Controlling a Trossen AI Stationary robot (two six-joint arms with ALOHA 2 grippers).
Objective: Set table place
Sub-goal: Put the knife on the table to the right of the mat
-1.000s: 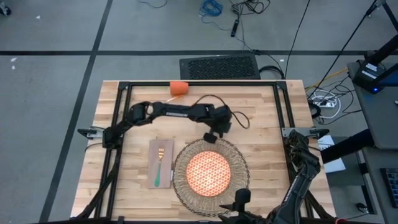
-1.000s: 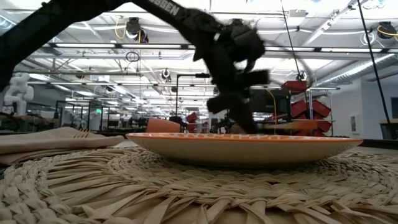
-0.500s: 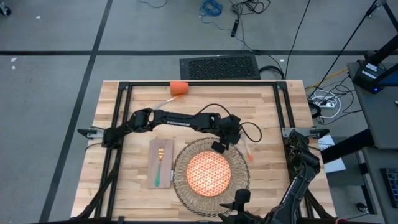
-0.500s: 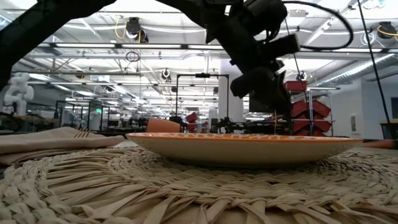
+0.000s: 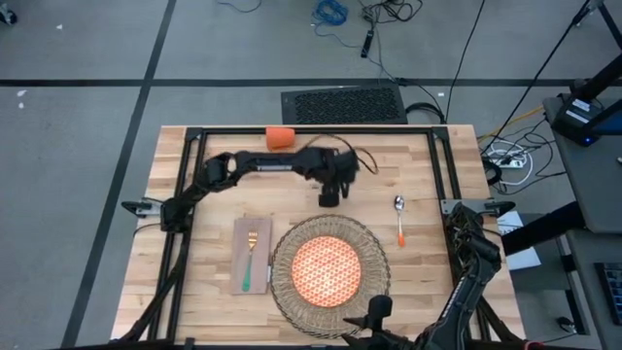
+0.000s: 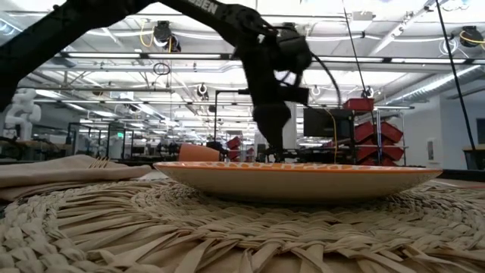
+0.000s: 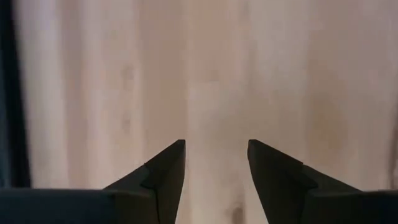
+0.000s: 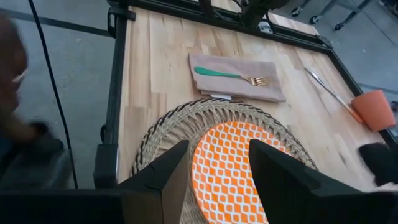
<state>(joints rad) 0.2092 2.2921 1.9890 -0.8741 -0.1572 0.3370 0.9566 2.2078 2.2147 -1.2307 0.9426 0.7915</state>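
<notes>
A round woven placemat [image 5: 373, 255] lies near the table's front edge with the orange-patterned plate [image 5: 328, 270] on it. To its left, the beige napkin [image 5: 239, 255] carries the green-handled fork [image 5: 249, 261]. An orange-handled spoon [image 5: 398, 220] lies flat on the wood to the right of the mat. The orange cup [image 5: 280, 137] lies on its side at the far edge, and the knife [image 8: 328, 89] lies near it. My left gripper [image 5: 328, 199] hangs open over bare wood beyond the mat, its fingers [image 7: 163, 171] with nothing between them. My right gripper [image 8: 217, 155] waits open above the mat's near rim.
The table's black frame [image 5: 447, 165] runs along the far and side edges. Bare wood [image 5: 418, 282] lies to the right of the mat and between the mat and the cup. A cable [image 5: 367, 165] loops off my left wrist.
My left gripper swung toward the table's right edge with the spoon and let it go. It then drew back up and toward the far left. The spoon now lies flat to the right of the placemat. My right arm has kept still.
</notes>
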